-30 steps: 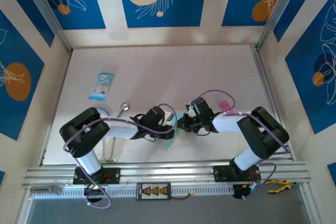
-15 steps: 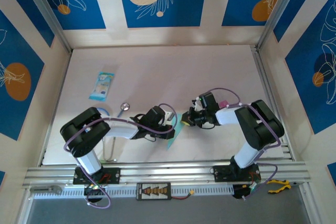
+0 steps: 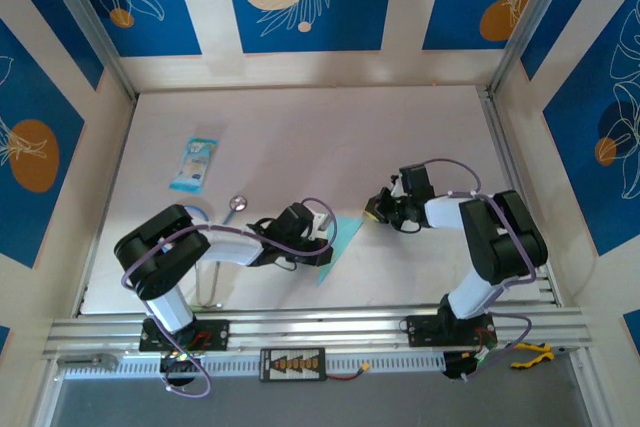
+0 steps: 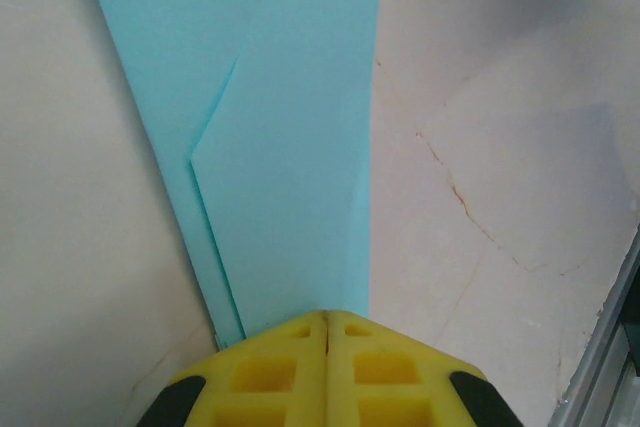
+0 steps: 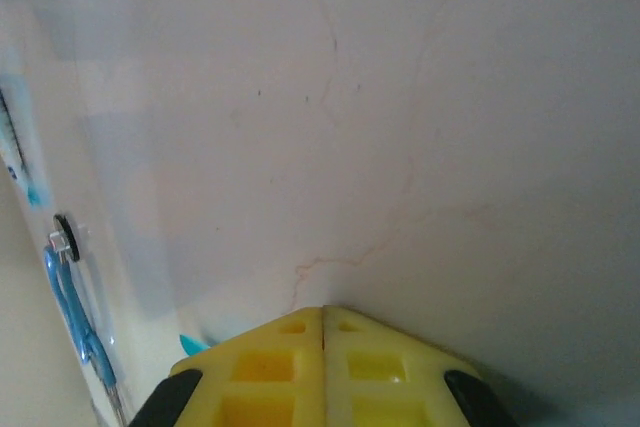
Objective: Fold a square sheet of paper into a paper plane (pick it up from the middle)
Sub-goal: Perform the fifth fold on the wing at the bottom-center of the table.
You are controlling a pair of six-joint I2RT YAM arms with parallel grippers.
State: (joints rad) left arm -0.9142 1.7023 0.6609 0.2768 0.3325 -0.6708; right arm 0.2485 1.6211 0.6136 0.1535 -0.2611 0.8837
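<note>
Pale tabletop (image 3: 300,137) carries the paper plane (image 3: 340,245), folded narrow, lying near the front middle. The left gripper (image 4: 325,319), jaws closed with nothing between them, presses its narrow end flat. The right gripper (image 3: 376,209), likewise closed and empty, has pulled away rightward, so that crease looks finished.

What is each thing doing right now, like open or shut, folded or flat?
Paper: folded into overlapping layers, lying flat on the table.
Left gripper: shut, tip at the paper's narrow end.
Right gripper: shut, holding nothing, over bare table.
Packet: lying flat, apart from both grippers.
</note>
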